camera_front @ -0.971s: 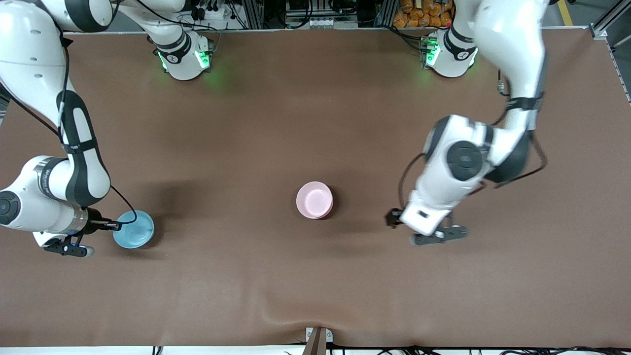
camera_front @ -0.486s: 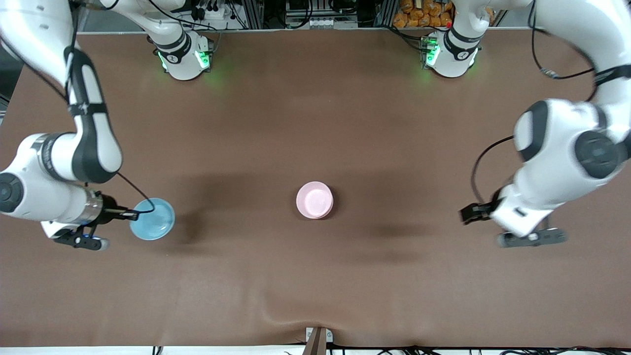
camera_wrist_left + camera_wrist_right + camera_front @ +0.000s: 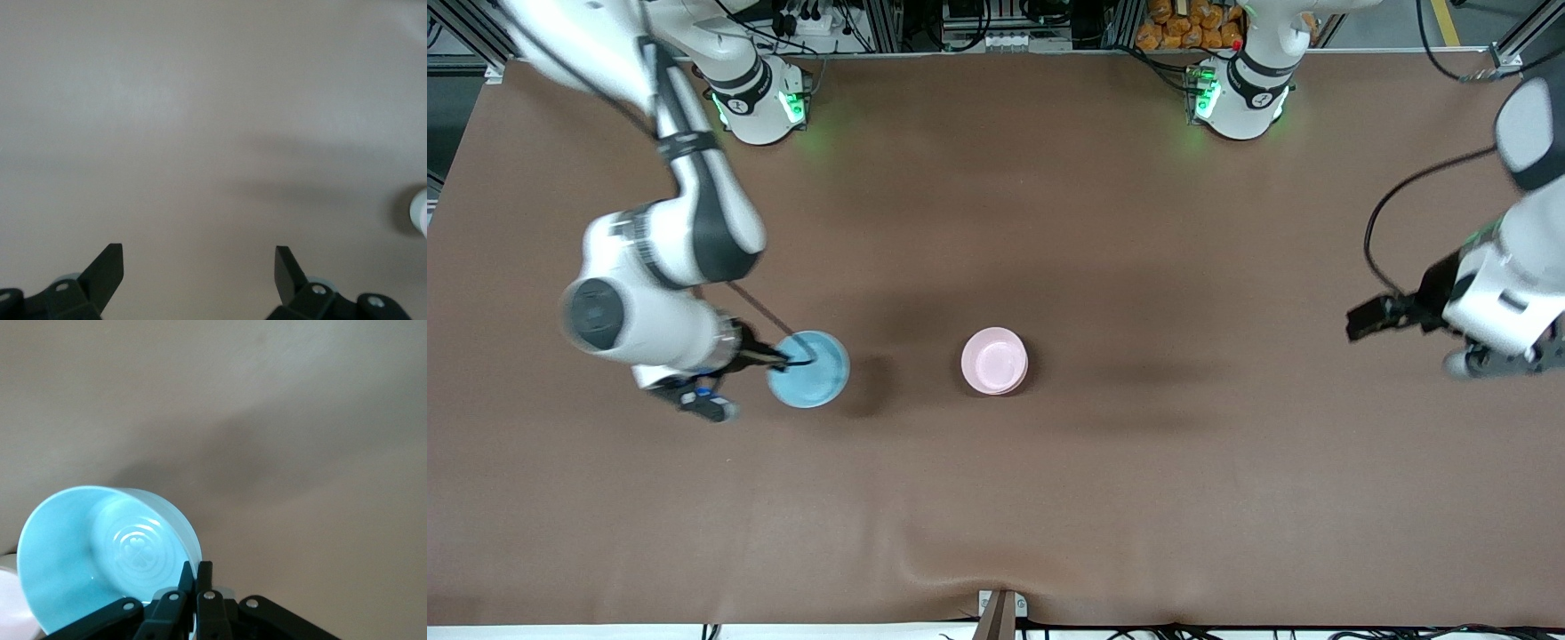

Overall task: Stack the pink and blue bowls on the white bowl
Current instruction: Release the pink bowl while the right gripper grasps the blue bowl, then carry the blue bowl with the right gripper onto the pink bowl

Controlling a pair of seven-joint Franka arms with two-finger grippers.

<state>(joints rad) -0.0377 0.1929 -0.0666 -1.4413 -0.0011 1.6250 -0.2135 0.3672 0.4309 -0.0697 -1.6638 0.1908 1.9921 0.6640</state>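
My right gripper (image 3: 787, 360) is shut on the rim of the sky-blue bowl (image 3: 811, 370) and holds it above the table, between the right arm's end and the pink bowl. In the right wrist view the fingers (image 3: 197, 568) pinch the rim of the blue bowl (image 3: 100, 553), which is tilted. The pale pink bowl (image 3: 994, 359) sits at the table's middle. A pale edge of it shows in the right wrist view (image 3: 10, 600). No separate white bowl shows. My left gripper (image 3: 1498, 363) is open and empty over the left arm's end of the table, and bare cloth lies between its jaws (image 3: 200, 257).
The brown table cloth (image 3: 1049, 222) has a raised wrinkle near the front edge (image 3: 960, 569). The arm bases (image 3: 760, 102) stand along the edge farthest from the front camera.
My right arm has carried the blue bowl from the right arm's end toward the pink bowl. My left arm has swung away from the pink bowl toward its own end.
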